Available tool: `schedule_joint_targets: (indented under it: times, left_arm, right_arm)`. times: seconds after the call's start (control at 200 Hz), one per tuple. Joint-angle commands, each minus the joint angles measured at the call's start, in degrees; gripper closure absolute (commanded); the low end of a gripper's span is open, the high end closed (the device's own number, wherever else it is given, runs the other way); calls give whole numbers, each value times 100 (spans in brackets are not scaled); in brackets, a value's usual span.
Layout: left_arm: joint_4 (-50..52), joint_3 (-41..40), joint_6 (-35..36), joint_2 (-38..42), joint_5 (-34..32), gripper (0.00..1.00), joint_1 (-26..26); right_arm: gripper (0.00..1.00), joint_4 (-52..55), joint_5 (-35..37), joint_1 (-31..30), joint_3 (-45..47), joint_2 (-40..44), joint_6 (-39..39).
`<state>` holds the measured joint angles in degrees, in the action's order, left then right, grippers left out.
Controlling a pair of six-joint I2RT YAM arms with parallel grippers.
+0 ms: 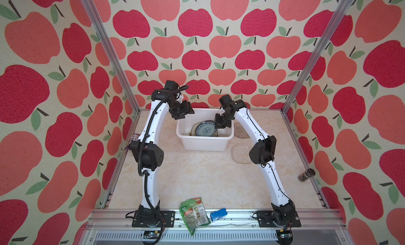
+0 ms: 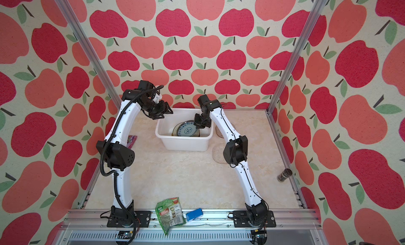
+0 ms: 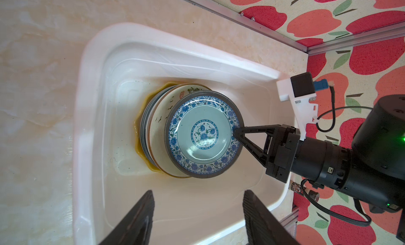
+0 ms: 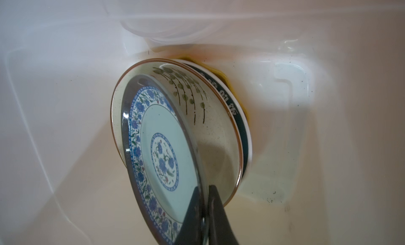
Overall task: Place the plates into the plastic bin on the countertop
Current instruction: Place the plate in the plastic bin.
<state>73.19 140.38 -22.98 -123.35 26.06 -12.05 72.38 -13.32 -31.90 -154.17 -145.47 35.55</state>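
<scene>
You have the blue patterned plate [image 3: 203,134] inside the white bin [image 1: 205,143]. It tilts over the stack of plates [image 3: 157,114] on the bin's floor: cream plant-print on top, a dark lettered rim under it, yellow at the bottom. You cannot tell whether its far edge touches the cream plate.

The bin stands on the beige marbled countertop [image 1: 197,178]. A clear glass plate [image 1: 241,154] and a smoky glass plate [image 1: 240,132] lie on the counter just right of the bin. Apple-print walls [image 1: 219,57] enclose it all.

Your right gripper [image 4: 205,189] reaches into the bin, jaws clamped on the blue plate's rim. Your left gripper [image 3: 198,192] hovers over the bin's left end, jaws apart, holding nothing.
</scene>
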Motion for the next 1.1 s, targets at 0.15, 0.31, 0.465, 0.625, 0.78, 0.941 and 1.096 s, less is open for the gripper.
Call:
schedule_joint_targets:
  times: [0.15, 0.31, 0.465, 0.625, 0.78, 0.941, 1.096]
  left_arm:
    - [196, 85, 72, -49, -48, 33, 10]
    - [169, 124, 26, -78, 20, 33, -4]
    - [196, 287, -7, -181, 48, 33, -24]
    - [112, 418, -38, -207, 39, 33, -118]
    - [-105, 447, -47, -172, 46, 32, -189]
    - [-283, 302, 84, -166, -180, 33, -297]
    - [-1124, -776, 136, 280, -388, 33, -381]
  right_arm:
    - [73, 26, -103, -20, -192, -104, 51]
    - [72, -28, -101, 47, -188, -30, 122]
    - [73, -124, -178, 155, -206, 150, 158]
    - [74, -507, -417, 359, -340, 594, 345]
    - [73, -888, -498, 683, -420, 1287, 538]
    - [71, -788, -340, 985, -280, 2046, 67]
    - [63, -1007, 284, 1115, 1310, 3330, -581]
